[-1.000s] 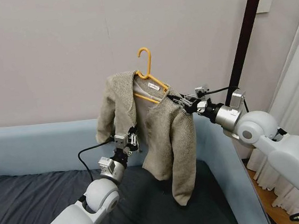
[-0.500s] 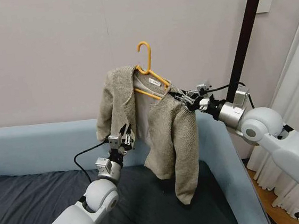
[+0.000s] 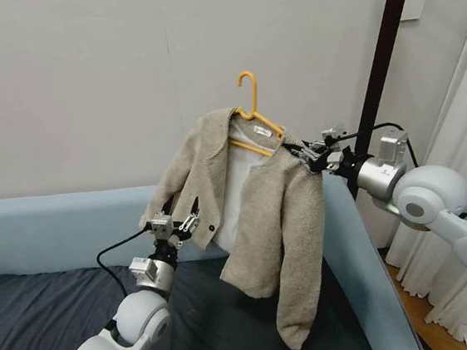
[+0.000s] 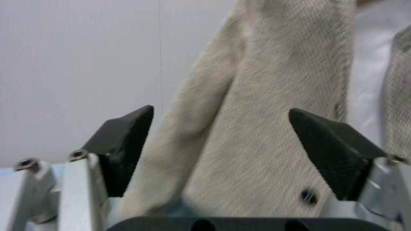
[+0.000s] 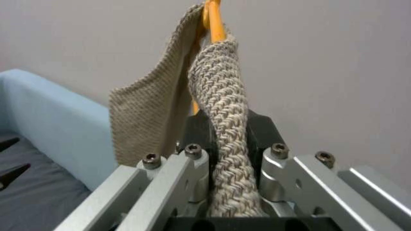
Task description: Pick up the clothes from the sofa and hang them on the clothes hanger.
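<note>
The right gripper (image 3: 302, 153) is up at shoulder height over the sofa's (image 3: 47, 228) right end, its jaws pressed together on a thick fold of the cardigan (image 3: 263, 214) at the shoulder. From the right wrist view the right gripper (image 5: 226, 140) has that knit fold (image 5: 222, 96) running straight between its fingers (image 5: 192, 132), and the orange hanger (image 5: 215, 24) rises out of the cloth just beyond them. The beige cardigan hangs in the air on the hanger (image 3: 255, 106), whose hook points up in front of the pale wall (image 3: 65, 84). One sleeve dangles down toward the dark seat (image 3: 32, 330), and the front is open on a light lining. It is clear of the sofa, and the dark rack post (image 3: 381, 67) stands well apart to the right, with a pale curtain (image 3: 461, 117) beyond it. The left gripper (image 3: 174, 217) is raised below and to the left, just beside the hem of the cardigan's near front panel. Its jaws are spread wide and hold nothing. From the left wrist, the left gripper's (image 4: 222, 113) black fingers (image 4: 125, 144) stand far apart with the cardigan (image 4: 257, 120) and one dark button (image 4: 309, 196) seen between them. I cannot tell whether the tips touch the cloth.
</note>
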Controlling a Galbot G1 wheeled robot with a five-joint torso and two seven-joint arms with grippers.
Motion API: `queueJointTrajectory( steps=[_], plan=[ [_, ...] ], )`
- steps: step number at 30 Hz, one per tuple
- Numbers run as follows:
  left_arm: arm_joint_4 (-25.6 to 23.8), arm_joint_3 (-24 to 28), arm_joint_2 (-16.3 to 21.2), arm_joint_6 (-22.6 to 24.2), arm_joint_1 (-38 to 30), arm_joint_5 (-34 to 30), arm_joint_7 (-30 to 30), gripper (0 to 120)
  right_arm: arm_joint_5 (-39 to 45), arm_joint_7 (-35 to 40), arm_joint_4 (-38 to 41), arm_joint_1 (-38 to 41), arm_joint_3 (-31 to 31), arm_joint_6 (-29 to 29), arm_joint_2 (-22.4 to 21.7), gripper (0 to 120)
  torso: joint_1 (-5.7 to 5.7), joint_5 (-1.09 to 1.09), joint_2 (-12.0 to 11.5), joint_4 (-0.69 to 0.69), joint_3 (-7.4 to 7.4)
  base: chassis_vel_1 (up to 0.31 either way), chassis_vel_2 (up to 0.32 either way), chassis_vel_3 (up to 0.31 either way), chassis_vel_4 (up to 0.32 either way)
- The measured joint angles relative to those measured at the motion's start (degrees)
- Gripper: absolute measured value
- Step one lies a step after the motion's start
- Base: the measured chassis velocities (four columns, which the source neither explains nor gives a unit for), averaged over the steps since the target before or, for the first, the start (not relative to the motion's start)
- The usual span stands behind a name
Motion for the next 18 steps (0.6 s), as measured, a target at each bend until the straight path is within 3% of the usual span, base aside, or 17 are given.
queueJointTrajectory(
  steps=[3, 9, 18],
  plan=[
    [-0.44, -2.05, -0.06, -0.93, 3.39, 1.49, 0.06, 98, 3.04, 3.29, 4.27, -0.58, 1.88, -3.19, -3.84, 9, 0.00, 0.00, 0.00, 0.00, 0.00, 0.000, 0.000, 0.000, 0.000],
    [-0.78, -3.17, -0.06, -2.35, 5.46, 2.28, 0.03, 100, 10.02, 16.91, 11.19, 0.31, 4.37, -8.60, -8.71, 9, 0.00, 0.00, 0.00, -0.02, 0.00, 0.000, 0.000, 0.000, 0.000],
    [-1.76, -4.42, -0.40, -3.02, 6.86, 2.51, -0.12, 100, 11.45, 26.36, 9.90, 1.83, 7.64, -9.64, -9.51, 9, 0.00, 0.00, 0.00, -0.01, 0.00, 0.000, 0.000, 0.000, 0.000]
  ],
)
